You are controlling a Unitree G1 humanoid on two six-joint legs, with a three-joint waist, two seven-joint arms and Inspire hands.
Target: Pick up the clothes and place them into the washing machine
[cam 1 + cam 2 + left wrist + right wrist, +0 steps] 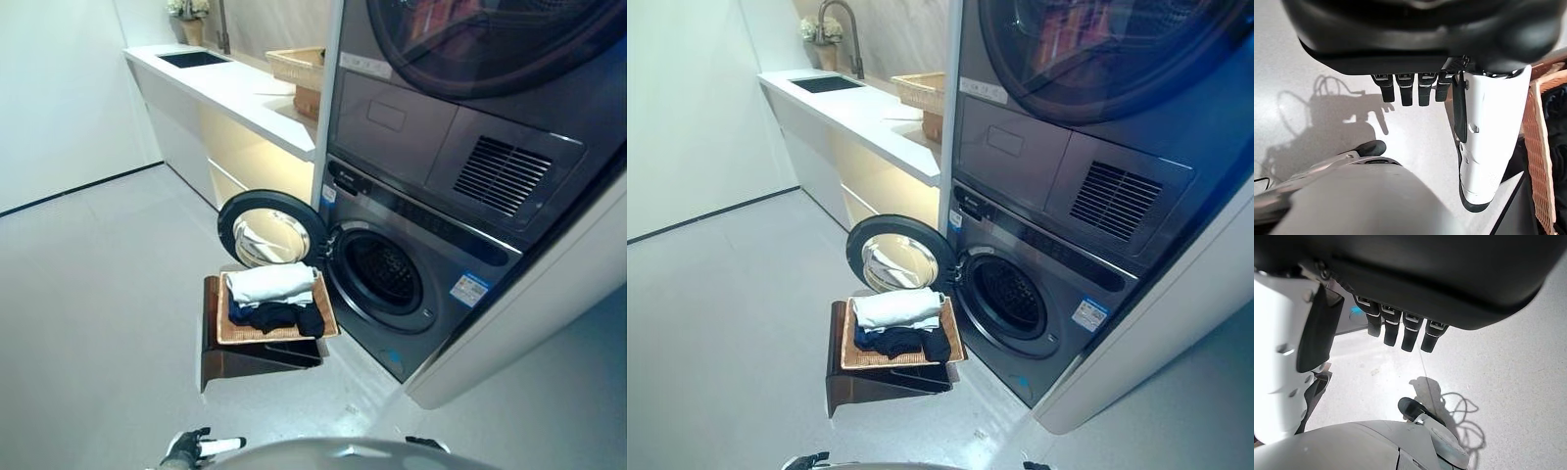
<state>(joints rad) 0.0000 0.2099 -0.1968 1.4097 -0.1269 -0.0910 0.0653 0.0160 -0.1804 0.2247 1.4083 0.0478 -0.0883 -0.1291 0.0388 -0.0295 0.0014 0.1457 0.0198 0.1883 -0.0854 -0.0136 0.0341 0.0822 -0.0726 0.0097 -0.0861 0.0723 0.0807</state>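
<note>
**Laundry waiting in the tray, both hands hanging empty**

While the robot is standing back from the machines, the clothes are lying untouched: a folded white garment and a crumpled dark navy garment are sitting together in a shallow woven wicker tray, which is resting on a dark brown wooden stand on the grey floor. Just beside the tray, the grey front-loading washing machine is waiting with its round glass door swung open toward the tray, leaving the dark drum mouth exposed. A second machine is stacked above it, and a long white tabletop with a sink is running along the wall behind.

The left hand is hanging low with its fingers straight and relaxed, gripping nothing; the right hand is doing the same on the other side.

Judging by this, the task is only beginning, with the approach and first pick-up in hand. The next move is probably calling for a step closer and a reach down to the tray, closing on the white garment on top.
</note>
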